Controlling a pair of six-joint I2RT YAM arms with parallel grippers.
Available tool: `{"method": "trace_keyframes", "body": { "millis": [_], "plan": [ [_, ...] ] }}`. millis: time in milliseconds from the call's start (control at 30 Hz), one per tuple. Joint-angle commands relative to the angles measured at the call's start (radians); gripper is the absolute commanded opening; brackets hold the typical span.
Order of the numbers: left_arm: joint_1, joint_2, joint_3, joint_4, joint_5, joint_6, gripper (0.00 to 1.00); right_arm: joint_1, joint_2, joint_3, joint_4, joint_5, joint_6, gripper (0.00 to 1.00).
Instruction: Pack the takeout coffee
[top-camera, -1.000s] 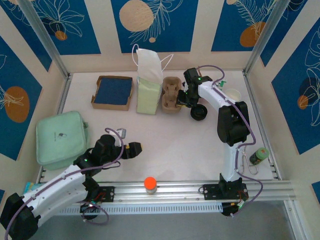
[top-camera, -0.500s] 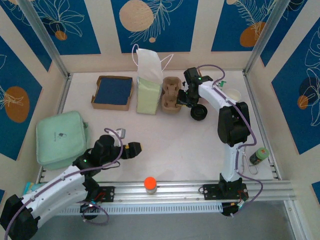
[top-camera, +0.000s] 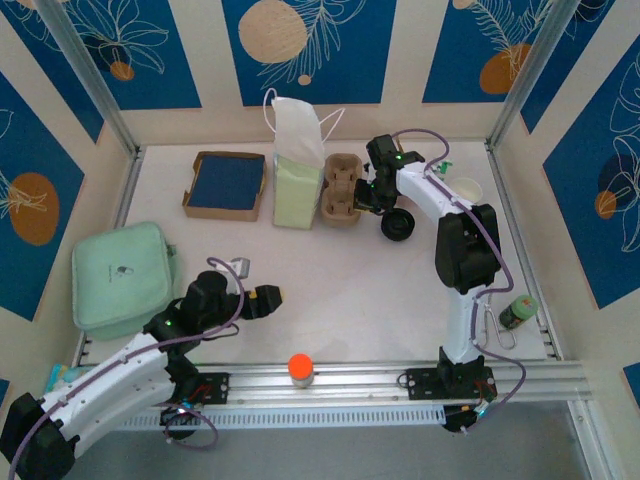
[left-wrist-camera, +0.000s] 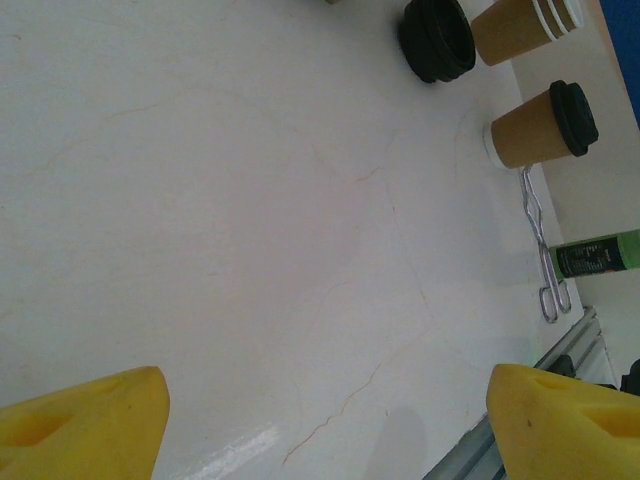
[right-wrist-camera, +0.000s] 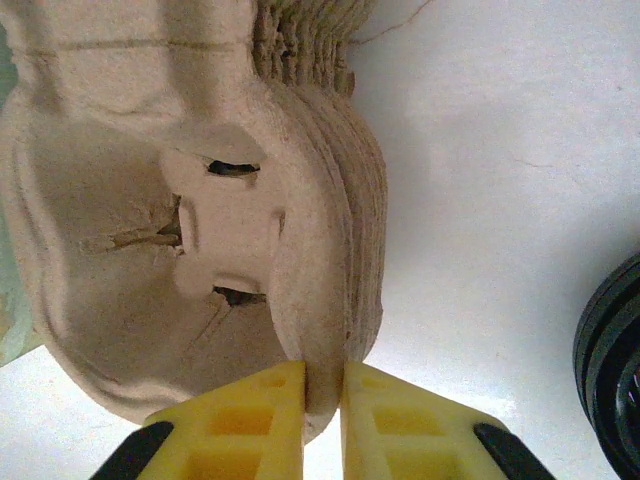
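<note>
Far left on the table (top-camera: 330, 280) you have a pale green zip pouch (top-camera: 120, 275). Your left end effector (top-camera: 262, 300) hovers just right of it over bare table. In the left wrist view (left-wrist-camera: 320, 425) its 2 yellow fingers (left-wrist-camera: 80, 420) stand wide apart, nothing between them.

Back left is a flat cardboard tray (top-camera: 226, 184) with a blue inside. Next right, the light green paper bag (top-camera: 297, 180) stands upright, white handles up. An orange-capped item (top-camera: 300, 368) sits at the near rail.

The pulp cup carrier stack (top-camera: 342, 188) is right against the bag's right side. Your right end effector (top-camera: 368, 196) is at the stack's right edge. In the right wrist view (right-wrist-camera: 322, 400) it is nearly closed, pinching the rim wall of the cup carrier stack (right-wrist-camera: 200, 220); how many layers, can't tell.

The black lid stack (top-camera: 398, 226) lies just right of that.

The left wrist view shows brown cups: lidded coffee cup (left-wrist-camera: 540, 128) and a stack of nested cups cropped by the frame edge. Metal tongs (left-wrist-camera: 540, 240) and a green bottle (top-camera: 518, 312) lie near the table's right edge.
</note>
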Motion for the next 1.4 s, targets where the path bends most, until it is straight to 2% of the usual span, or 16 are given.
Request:
{"method": "trace_keyframes", "body": {
  "millis": [0, 767, 1367],
  "plan": [
    [0.013, -0.014, -0.009, -0.014, -0.014, -0.002, 0.83, 0.006, -0.052, 0.026, -0.022, 0.0, 0.01, 0.14],
    [0.013, -0.015, -0.01, -0.013, -0.016, -0.003, 0.83, -0.007, -0.08, 0.01, -0.015, -0.012, 0.017, 0.03],
    [0.012, -0.015, -0.01, -0.01, -0.014, -0.005, 0.83, -0.042, -0.1, -0.088, 0.028, -0.059, 0.028, 0.02]
  ]
}}
